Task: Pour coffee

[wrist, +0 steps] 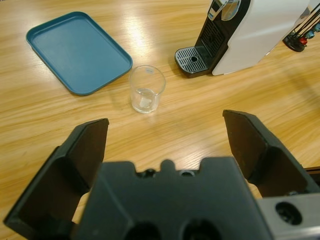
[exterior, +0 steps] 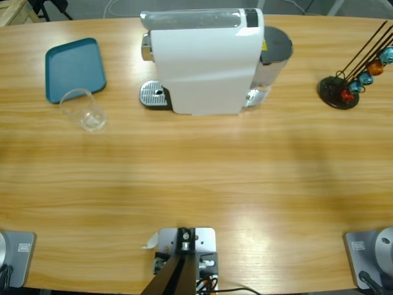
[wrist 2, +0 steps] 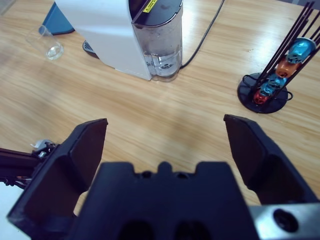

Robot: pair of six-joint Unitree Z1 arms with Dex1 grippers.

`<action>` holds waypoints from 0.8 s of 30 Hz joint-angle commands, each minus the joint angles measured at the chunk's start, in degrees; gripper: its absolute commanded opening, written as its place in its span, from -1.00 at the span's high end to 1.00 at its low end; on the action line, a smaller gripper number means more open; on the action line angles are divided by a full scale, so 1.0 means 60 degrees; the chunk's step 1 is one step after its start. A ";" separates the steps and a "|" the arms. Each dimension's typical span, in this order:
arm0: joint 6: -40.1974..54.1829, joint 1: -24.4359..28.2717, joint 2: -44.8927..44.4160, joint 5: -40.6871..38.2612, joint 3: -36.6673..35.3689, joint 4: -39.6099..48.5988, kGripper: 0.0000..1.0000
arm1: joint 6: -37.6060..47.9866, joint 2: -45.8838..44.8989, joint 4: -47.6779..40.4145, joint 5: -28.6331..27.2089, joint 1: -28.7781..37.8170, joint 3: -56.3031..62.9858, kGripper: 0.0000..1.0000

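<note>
I see no coffee: the clear glass (exterior: 84,110) beside the blue tray (exterior: 73,69), left of the white machine (exterior: 202,61), stands empty; both grippers' jaws gape wide.

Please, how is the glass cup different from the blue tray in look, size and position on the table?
The glass cup is clear and round; the blue tray is opaque teal and rectangular with rounded corners. The cup stands tall and upright; the tray lies flat and low. The cup is much smaller across than the tray. The cup stands nearer the left claw than the tray does. Both rest on the wooden table, left of the white coffee machine, and neither is gripped.
</note>
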 commanded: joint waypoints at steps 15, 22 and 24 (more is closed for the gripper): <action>-0.3604 0.0233 0.4584 -0.2094 -0.3402 -0.0288 -1.00 | 0.0314 0.0069 0.0047 -0.0169 0.0517 0.0306 -1.00; -0.5523 0.1296 0.6904 -0.3717 -0.4003 -0.2298 -1.00 | 0.0314 0.0040 0.0062 -0.0172 0.0903 0.0315 -1.00; -0.5593 0.1343 0.7554 -0.3761 -0.4175 -0.2447 -0.98 | 0.0314 0.0054 0.0062 -0.0181 0.0976 0.0321 -1.00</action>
